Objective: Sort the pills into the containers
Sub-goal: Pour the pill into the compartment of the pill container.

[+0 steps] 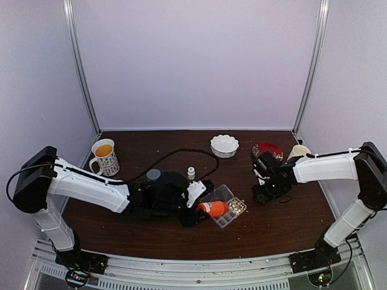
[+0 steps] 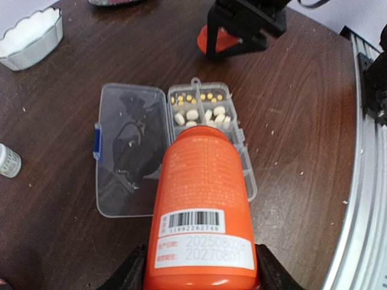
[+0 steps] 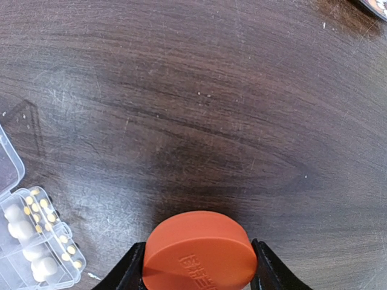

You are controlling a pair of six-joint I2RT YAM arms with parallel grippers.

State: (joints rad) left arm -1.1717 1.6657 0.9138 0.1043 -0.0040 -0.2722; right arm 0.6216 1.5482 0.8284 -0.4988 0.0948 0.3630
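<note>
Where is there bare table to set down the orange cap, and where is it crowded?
Free: wood between pill box and right arm's base; also between mug and white bowl, where a cable runs. Crowded: around the pill box and orange bottle.

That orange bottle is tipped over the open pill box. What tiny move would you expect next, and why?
Probably a slightly steeper tip of the orange bottle to pour into a cell. The left gripper holds it tilted over the pill box, whose lid lies open; whitish pills sit in two cells, and the right gripper holds the orange cap aside.
</note>
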